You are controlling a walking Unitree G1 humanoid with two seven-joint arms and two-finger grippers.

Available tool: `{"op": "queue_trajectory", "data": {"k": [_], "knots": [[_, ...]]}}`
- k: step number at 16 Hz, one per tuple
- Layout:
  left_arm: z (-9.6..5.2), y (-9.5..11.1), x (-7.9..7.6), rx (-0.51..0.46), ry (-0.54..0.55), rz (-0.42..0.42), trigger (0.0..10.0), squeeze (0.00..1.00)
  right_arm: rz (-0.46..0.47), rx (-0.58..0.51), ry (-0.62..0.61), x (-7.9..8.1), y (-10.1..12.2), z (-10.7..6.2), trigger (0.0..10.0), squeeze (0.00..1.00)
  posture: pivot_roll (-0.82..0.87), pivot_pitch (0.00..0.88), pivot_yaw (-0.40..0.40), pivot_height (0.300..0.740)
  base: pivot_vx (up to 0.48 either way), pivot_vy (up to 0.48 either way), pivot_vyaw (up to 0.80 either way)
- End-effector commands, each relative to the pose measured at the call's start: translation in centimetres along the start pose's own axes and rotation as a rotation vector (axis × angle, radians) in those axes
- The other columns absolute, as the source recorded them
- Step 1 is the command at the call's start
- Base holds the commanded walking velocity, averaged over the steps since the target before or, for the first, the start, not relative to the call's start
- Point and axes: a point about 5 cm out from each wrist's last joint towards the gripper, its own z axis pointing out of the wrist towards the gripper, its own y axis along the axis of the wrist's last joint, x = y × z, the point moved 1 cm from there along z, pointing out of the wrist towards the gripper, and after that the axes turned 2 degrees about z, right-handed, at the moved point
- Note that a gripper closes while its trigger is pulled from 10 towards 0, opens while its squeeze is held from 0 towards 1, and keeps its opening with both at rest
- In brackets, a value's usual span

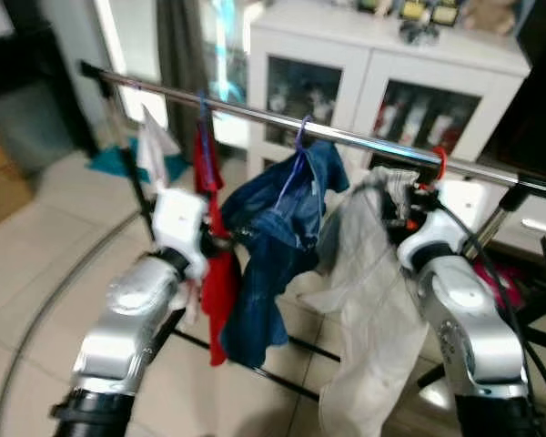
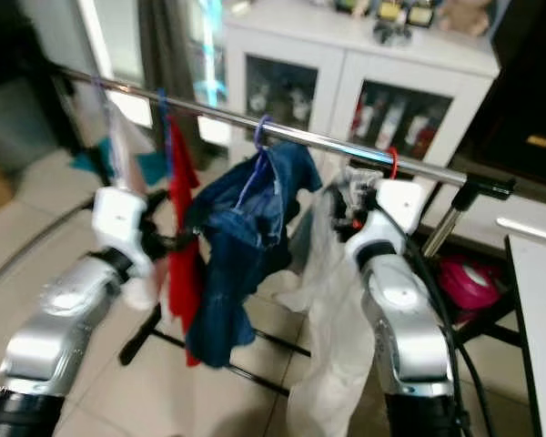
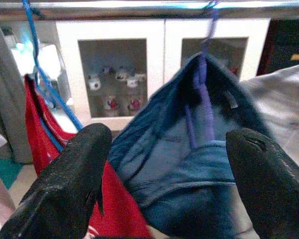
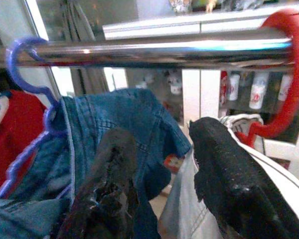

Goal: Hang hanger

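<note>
Chrome clothes rail: seen running from the upper left of the left eye frame down to the right edge, on a black stand.

Red hanger: hooked over the rail at the right of the right wrist frame; a pale grey-white garment is carried on it and hangs to the lower centre of the left eye frame.

Purple hanger: hooked on the rail at the left of the right wrist frame, bearing a blue denim jacket at mid-frame.

Blue hanger: hooked on the rail in the upper left of the left wrist frame, bearing a red garment just left of the denim.

White garment: hung further left on the rail.

Right gripper: raised just below the rail beside the red hanger; its fingers are seen spread apart, nothing gripped between them, the pale garment lying against one finger.

Left gripper: held at the level of the red garment and denim jacket; its fingers are parted wide, nothing clasped.

White glass-door cabinet: placed behind the rail, upper centre.

Tiled floor: seen beneath.
</note>
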Motion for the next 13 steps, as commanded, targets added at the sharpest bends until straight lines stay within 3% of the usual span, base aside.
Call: {"op": "queue_trajectory", "data": {"k": [1, 2, 4, 8, 11, 13], "knots": [[0.2, 0.4, -1.4, -0.014, -0.085, -0.009, 10.0, 0.0, -0.028, 0.032, -0.065, -1.8, 0.0, -0.4, 10.0, 0.0, -0.08, 0.0, -0.042, 0.74, 0.0, 0.0, 0.0], [0.1, 0.4, -1.8, -0.01, -0.151, 0.0, 10.0, 0.0, 0.001, 0.04, -0.11, -2.8, 0.4, -0.5, 10.0, 1.0, -0.08, 0.0, -0.044, 0.74, 0.0, 0.0, 0.0], [-0.2, 0.4, -2.1, -0.001, -0.22, 0.013, 10.0, 0.0, 0.003, 0.071, -0.136, -3.6, 0.7, -0.6, 10.0, 1.0, -0.08, 0.0, -0.046, 0.74, 0.0, 0.0, 0.0], [-0.8, 0.9, -2.7, -0.01, -0.389, -0.017, 10.0, 0.0, -0.036, 0.114, -0.026, -3.7, 2.8, -2.0, 10.0, 1.0, -0.08, 0.0, -0.057, 0.74, 0.0, 0.0, 0.0], [-0.9, 0.8, -2.8, 0.0, -0.43, -0.011, 10.0, 0.0, -0.078, 0.16, 0.009, -3.9, 3.1, -2.7, 10.0, 1.0, -0.09, 0.0, -0.053, 0.74, 0.0, 0.0, 0.0], [-0.7, 0.7, -3.1, 0.006, -0.459, -0.014, 10.0, 0.0, -0.066, 0.197, -0.101, -5.7, 3.1, -2.4, 10.0, 1.0, -0.1, 0.0, -0.046, 0.74, 0.0, 0.0, 0.0]]}}
